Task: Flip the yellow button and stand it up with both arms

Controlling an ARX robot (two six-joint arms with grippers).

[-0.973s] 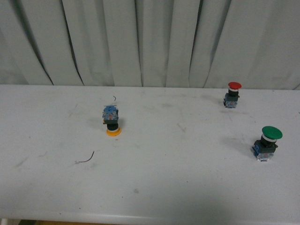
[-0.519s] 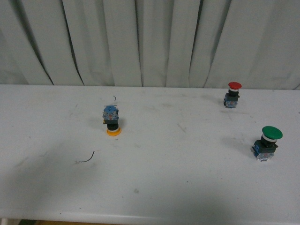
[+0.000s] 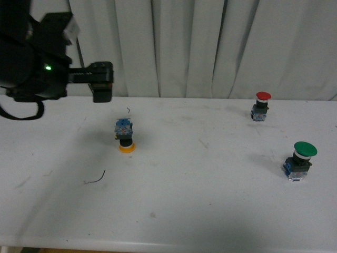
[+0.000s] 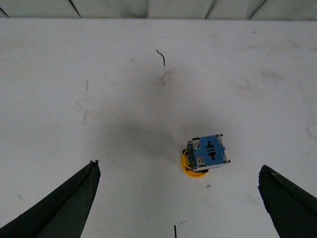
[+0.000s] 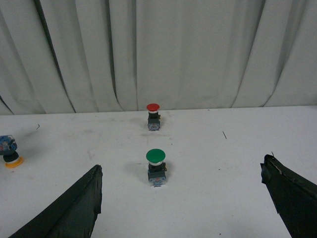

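Yellow button: you will find the yellow button (image 3: 125, 138) left of the middle of the desk (image 3: 184, 205), upside down, cap flat on the surface and blue block facing up, with nothing touching it
Left end effector: your left end effector (image 4: 178, 167) is spread wide and holds nothing; its wrist camera looks down on the button, which sits on the desk between the two fingers and clear of both
Left arm: your left arm (image 3: 37, 58) reaches in from the left, raised above the desk, to the far left of the button, green light on
Right end effector: your right end effector (image 5: 181, 165) is also spread wide and empty; the front view does not show it
Red button: the red button (image 3: 261, 106) stands cap up at the far right
Green button: the green button (image 3: 300, 160) stands cap up, nearer on the right
Wire: a thin dark wire (image 3: 96, 179) lies near and left of the yellow button
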